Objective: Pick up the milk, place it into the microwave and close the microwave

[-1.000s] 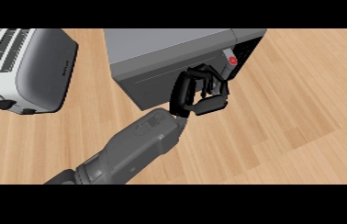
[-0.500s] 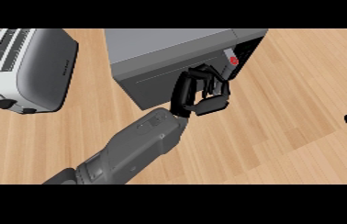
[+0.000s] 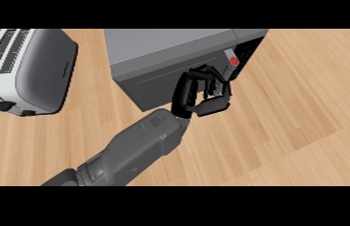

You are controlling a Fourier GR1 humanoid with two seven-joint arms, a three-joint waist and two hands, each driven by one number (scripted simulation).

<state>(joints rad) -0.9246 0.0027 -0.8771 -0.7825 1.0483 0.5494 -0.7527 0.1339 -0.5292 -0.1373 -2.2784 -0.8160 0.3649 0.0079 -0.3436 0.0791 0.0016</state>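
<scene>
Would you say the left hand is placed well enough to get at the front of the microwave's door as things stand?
Probably yes. The left hand already lies against the front of the microwave, by the door's edge next to the black control panel, and nothing stands between them.

Hidden or cut off, as I see it from the head view:

- Microwave (image 3: 171, 53): back cut by the upper edge; I cannot tell whether its door is fully closed, since the hand covers that corner.
- Left hand (image 3: 203, 94): fingers curled against the microwave front; whether they hold anything I cannot tell.
- Left forearm (image 3: 137, 148): runs off the lower edge.
- Toaster (image 3: 31, 70): cut by the left edge.
- Red mark (image 3: 234, 60) on the microwave door's handle: too small to read.
- Surface (image 3: 287, 118): runs past every edge.
</scene>
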